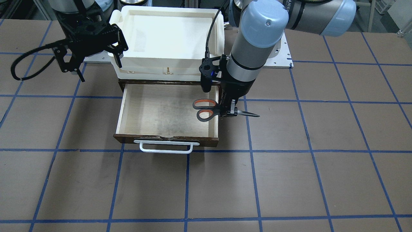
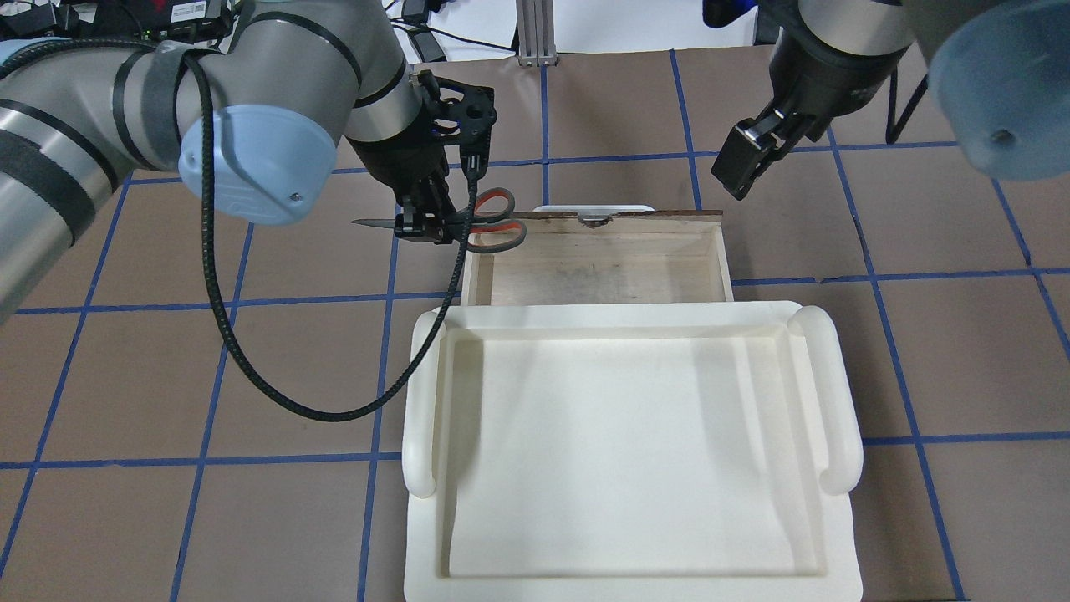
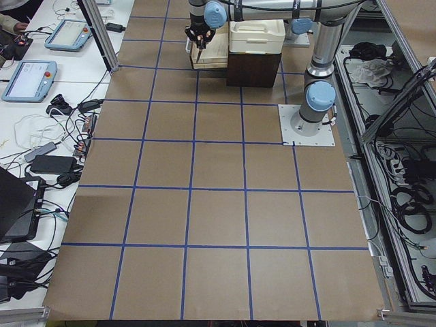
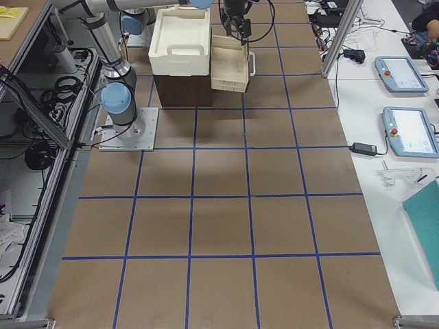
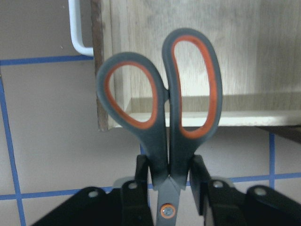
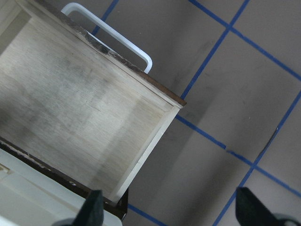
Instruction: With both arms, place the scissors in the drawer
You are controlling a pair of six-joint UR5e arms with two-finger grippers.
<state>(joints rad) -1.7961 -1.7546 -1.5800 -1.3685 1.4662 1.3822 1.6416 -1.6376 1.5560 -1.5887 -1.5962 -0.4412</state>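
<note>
The scissors (image 1: 205, 109) have grey loops lined in orange and dark blades. My left gripper (image 1: 228, 111) is shut on them near the pivot and holds them level. Their loops hang over the drawer's side wall and their blades point away from the drawer. The left wrist view shows the scissors (image 5: 162, 94) clamped between the fingers (image 5: 142, 172). The dark brown drawer (image 1: 167, 109) is pulled open, its pale inside bare, with a white bar handle (image 1: 165, 147) on the front. My right gripper (image 2: 740, 163) is open and empty, hovering beside the drawer's other front corner (image 6: 174, 101).
A cream-white plastic tray (image 2: 627, 443) sits on top of the cabinet behind the drawer. A black cable (image 2: 251, 334) loops from my left wrist over the table. The brown table (image 1: 289, 180) carries blue grid tape.
</note>
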